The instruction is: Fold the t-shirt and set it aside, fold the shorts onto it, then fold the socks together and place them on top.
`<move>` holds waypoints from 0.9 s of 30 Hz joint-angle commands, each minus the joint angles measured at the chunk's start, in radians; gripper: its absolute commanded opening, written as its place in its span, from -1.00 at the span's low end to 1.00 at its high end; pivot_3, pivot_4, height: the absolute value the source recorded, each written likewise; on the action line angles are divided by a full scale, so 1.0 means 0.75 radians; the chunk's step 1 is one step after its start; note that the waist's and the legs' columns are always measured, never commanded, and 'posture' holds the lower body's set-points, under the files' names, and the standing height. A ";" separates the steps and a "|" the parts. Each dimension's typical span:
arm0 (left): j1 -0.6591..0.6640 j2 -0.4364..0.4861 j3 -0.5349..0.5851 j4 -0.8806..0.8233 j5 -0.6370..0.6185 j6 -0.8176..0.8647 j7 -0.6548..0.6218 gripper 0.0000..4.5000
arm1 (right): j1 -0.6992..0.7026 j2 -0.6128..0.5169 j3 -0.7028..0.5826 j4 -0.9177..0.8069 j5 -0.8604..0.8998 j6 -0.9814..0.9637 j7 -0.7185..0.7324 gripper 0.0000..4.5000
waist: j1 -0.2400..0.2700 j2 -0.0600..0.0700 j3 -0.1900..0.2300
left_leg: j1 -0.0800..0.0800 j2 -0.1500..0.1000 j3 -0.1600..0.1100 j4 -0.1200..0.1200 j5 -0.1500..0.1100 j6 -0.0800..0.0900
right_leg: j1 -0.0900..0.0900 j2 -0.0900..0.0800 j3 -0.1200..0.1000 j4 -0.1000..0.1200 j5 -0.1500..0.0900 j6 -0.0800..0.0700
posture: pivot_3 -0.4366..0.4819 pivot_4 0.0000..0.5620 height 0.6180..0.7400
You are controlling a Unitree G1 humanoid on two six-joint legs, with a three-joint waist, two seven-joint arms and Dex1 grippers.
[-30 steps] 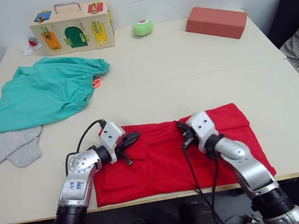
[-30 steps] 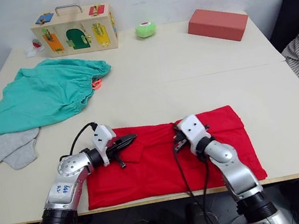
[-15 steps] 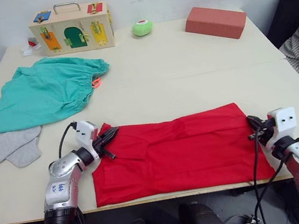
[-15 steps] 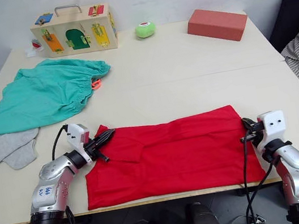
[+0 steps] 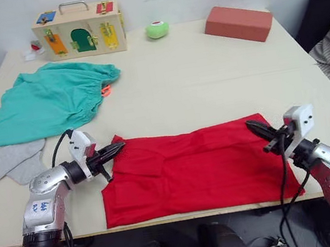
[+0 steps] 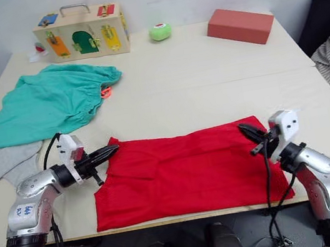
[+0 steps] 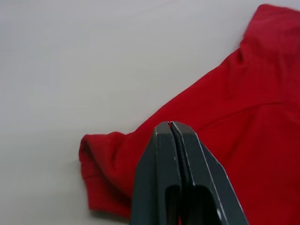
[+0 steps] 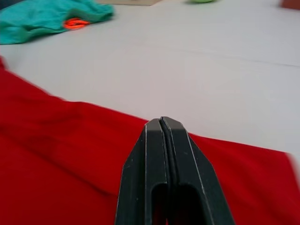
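Jaws pressed together, gripping nothing, on both our left gripper (image 5: 118, 148) and right gripper (image 5: 253, 126), each poised over opposite far corners of t-shirt (image 5: 192, 169). Shirt lies flat, partly folded into wide band, along near edge of bench (image 5: 209, 84). Shorts (image 5: 50, 101) and socks (image 5: 13, 161) wait at far left, touching. We judge cotton light, limp, prone to bunching; best pinch at far corners, lifting both together.

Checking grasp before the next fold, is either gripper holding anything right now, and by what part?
Nothing is held. The left gripper and the right gripper are both shut with no cloth between the fingers, above opposite ends of the t-shirt.
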 commanded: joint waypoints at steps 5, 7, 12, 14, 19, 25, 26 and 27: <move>0.136 0.171 0.068 -0.362 -0.258 0.137 -0.244 -0.32 | -0.301 -0.463 0.111 0.227 0.031 0.267 0.480 -0.01 | -0.003 0.002 0.001 | -0.001 -0.002 0.000 0.002 -0.003 0.006 | 0.001 -0.002 -0.001 -0.004 0.000 0.000 | -0.05 -0.47 1.00; 0.157 0.166 0.073 -0.413 -0.279 0.100 -0.277 -0.03 | -0.483 -0.542 0.228 0.442 -0.070 0.264 0.621 0.31 | -0.006 0.002 0.002 | -0.001 -0.001 0.000 0.002 -0.003 0.006 | 0.001 -0.002 -0.001 -0.003 0.000 0.000 | -0.05 -0.47 1.00; 0.236 0.136 0.067 -0.506 -0.307 0.091 -0.270 0.67 | -0.921 -0.504 0.436 1.100 -0.340 0.088 0.769 1.00 | -0.014 0.003 0.002 | -0.002 0.000 0.001 0.002 -0.002 0.003 | 0.000 0.001 -0.001 -0.002 0.000 -0.001 | -0.05 -0.47 1.00; 0.262 0.122 0.063 -0.551 -0.325 0.109 -0.246 0.96 | -1.050 -0.481 0.534 1.323 -0.491 -0.056 0.799 1.00 | -0.015 0.005 0.003 | -0.002 0.000 0.002 0.002 -0.001 0.002 | -0.001 0.002 -0.001 -0.002 0.000 -0.001 | -0.05 -0.47 1.00; 0.281 0.131 0.057 -0.619 -0.336 0.124 -0.231 0.98 | -1.271 -0.399 0.627 1.676 -0.680 -0.172 0.843 1.00 | -0.014 0.007 0.005 | -0.003 0.000 0.004 0.003 0.000 0.001 | -0.002 0.002 0.000 -0.002 0.000 -0.002 | -0.05 -0.47 1.00; 0.327 0.152 0.085 -0.664 -0.359 0.144 -0.225 1.00 | -1.363 -0.345 0.672 1.829 -0.820 -0.216 0.934 0.71 | -0.014 0.007 0.005 | -0.003 0.000 0.004 0.005 0.000 0.001 | -0.002 0.002 0.000 -0.002 0.000 -0.001 | -0.05 -0.47 1.00; 0.342 0.155 0.090 -0.667 -0.356 0.138 -0.226 1.00 | -1.366 -0.340 0.676 1.838 -0.835 -0.226 0.950 0.56 | -0.014 0.007 0.005 | -0.003 0.000 0.003 0.005 0.000 0.001 | -0.002 0.002 0.000 -0.002 0.000 -0.001 | -0.05 -0.47 1.00; 0.354 0.159 0.093 -0.670 -0.356 0.136 -0.230 1.00 | -1.367 -0.340 0.684 1.841 -0.850 -0.237 0.981 0.44 | -0.014 0.007 0.005 | -0.003 0.000 0.003 0.005 0.000 0.001 | -0.002 0.002 0.000 -0.002 0.000 -0.001 | -0.05 -0.47 1.00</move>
